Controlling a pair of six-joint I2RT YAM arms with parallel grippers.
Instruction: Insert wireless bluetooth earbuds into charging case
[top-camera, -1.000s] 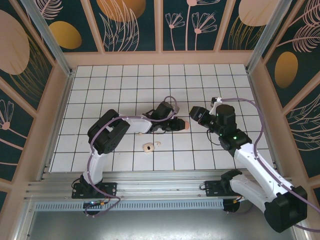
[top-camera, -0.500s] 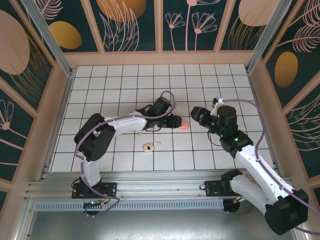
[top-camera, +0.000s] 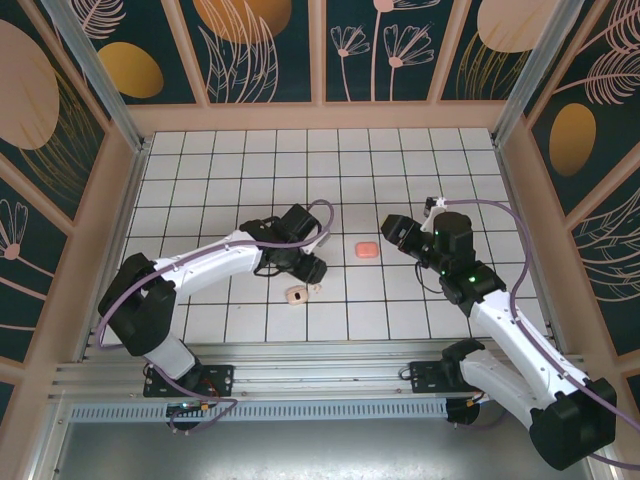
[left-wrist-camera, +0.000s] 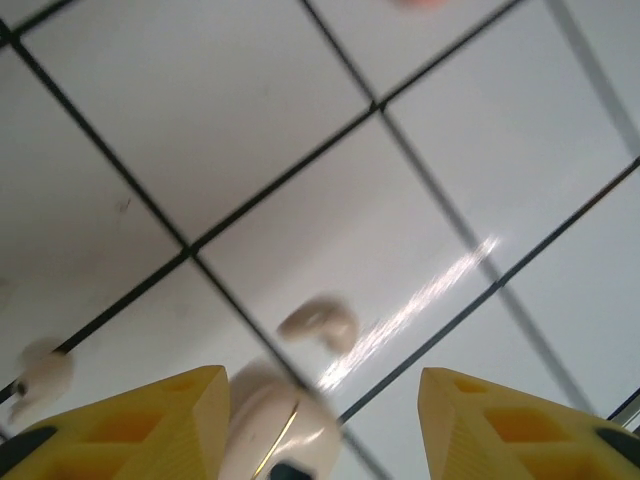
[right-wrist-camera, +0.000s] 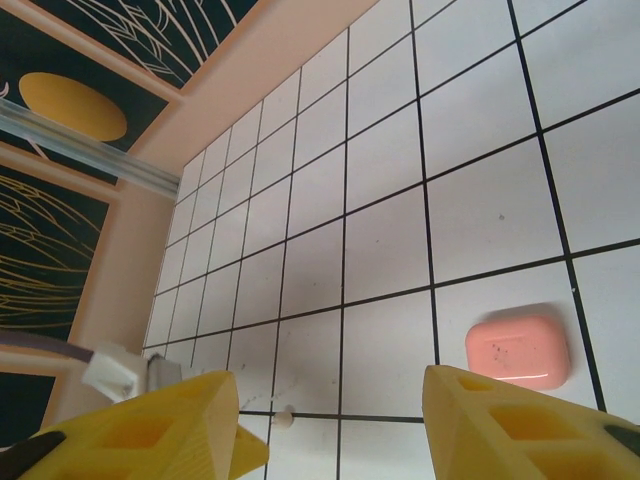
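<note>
A closed coral-pink charging case lies flat on the white grid table, apart from both grippers. My left gripper hovers open just above a cream case. In the left wrist view that cream case sits low between my yellow fingers, nearer the left one, and the gripper holds nothing. A cream earbud lies just beyond the case, another blurred one further left. My right gripper stands open and empty to the right of the pink case. A tiny cream earbud lies ahead of it.
Peach walls and metal posts ring the tiled table. The left arm's purple cable loops above its wrist. Open tiles stretch across the far half of the table.
My left gripper has opened, let go of the pink case and drawn back left and nearer, over the cream case. The pink case stays on the table. The right arm has barely moved.
</note>
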